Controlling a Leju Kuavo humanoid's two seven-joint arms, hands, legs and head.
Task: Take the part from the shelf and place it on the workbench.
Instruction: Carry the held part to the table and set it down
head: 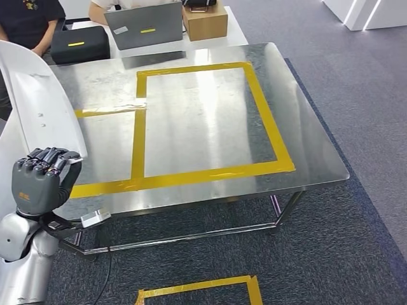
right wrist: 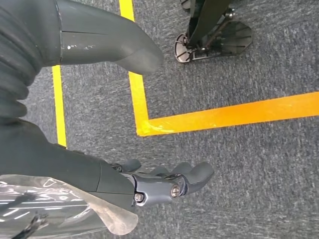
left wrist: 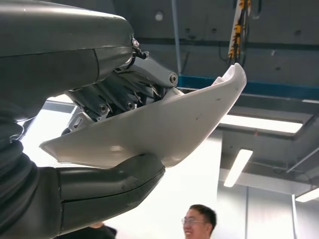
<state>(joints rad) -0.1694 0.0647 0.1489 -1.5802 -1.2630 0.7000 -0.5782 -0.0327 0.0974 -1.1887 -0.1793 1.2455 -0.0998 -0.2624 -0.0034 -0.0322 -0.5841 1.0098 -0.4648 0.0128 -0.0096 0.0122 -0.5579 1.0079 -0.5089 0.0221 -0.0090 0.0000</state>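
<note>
My left hand (head: 41,180) grips a large white curved plastic part (head: 38,101) by its lower edge, holding it upright at the left of the steel workbench (head: 307,146). In the left wrist view the thumb lies under the white part (left wrist: 169,129) and the fingers (left wrist: 124,94) press on its other side. The workbench top carries yellow tape rectangles (head: 211,171) and lies in front of me, right of the part. My right hand (right wrist: 158,181) hangs over the grey carpet, fingers apart and holding nothing.
A laptop (head: 144,27), a black case (head: 79,43) and a cardboard box (head: 205,21) sit on a table behind the workbench, where people sit. Yellow tape (head: 201,289) marks the carpet in front of the bench. A person's face shows in the left wrist view.
</note>
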